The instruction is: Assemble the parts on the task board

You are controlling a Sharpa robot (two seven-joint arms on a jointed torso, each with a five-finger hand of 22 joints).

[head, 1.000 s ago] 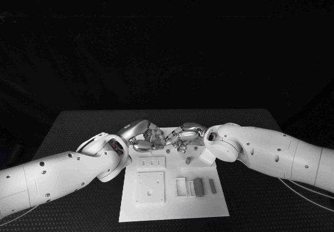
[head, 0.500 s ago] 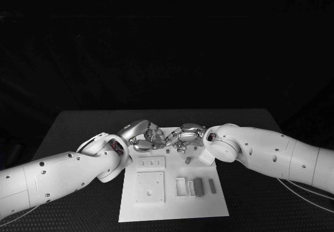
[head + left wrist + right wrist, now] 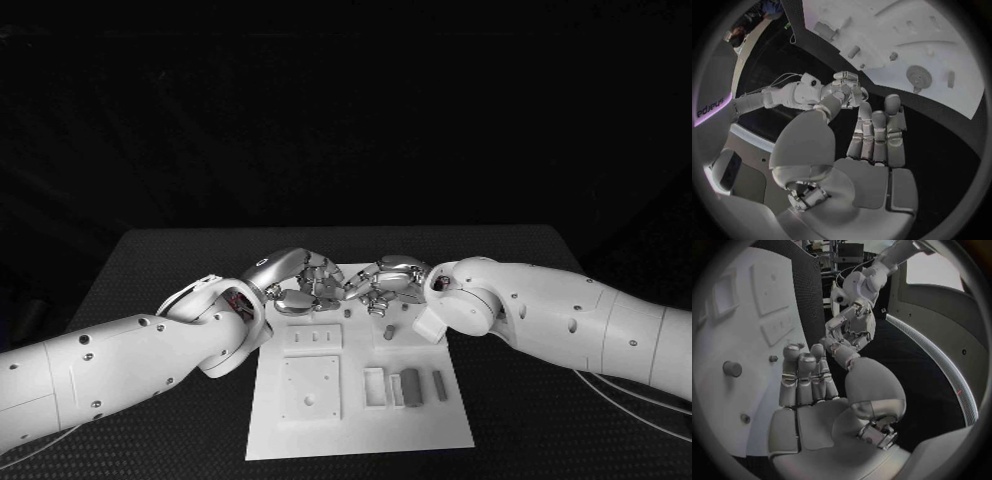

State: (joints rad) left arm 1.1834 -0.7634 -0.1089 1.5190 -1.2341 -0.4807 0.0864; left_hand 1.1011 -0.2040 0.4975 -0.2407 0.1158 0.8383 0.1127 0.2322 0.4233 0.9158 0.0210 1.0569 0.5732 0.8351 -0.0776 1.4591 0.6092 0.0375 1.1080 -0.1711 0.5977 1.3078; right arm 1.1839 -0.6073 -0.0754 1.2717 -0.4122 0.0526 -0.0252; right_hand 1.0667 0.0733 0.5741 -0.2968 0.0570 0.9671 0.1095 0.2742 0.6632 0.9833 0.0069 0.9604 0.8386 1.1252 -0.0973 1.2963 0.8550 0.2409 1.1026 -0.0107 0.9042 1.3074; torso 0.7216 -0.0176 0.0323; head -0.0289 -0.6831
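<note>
Both hands meet over the far end of the task board (image 3: 361, 420), my left hand (image 3: 296, 282) and my right hand (image 3: 387, 283) nearly fingertip to fingertip above the white plate. From the left wrist view, the left hand (image 3: 873, 150) has its fingers bent and close together with nothing in the palm; whether the thumb tip pinches a small part I cannot tell. The right wrist view shows the right hand (image 3: 811, 390) much the same: fingers curled side by side, palm bare, thumb reaching toward the other hand, and I cannot tell if anything sits between thumb and finger.

I judge this to be a hand-to-hand step, either passing a small part across or lining one up before it goes into the board. The grey parts (image 3: 411, 385) I can make out lie in a row near the board's near right side, well apart from both hands, and a round peg (image 3: 732, 368) stands on the board just beside the right hand.

Next I would need to confirm what, if anything, sits between the fingertips, then bring it down slowly over its seat, keeping the wrists steady so the two hands do not knock each other.
</note>
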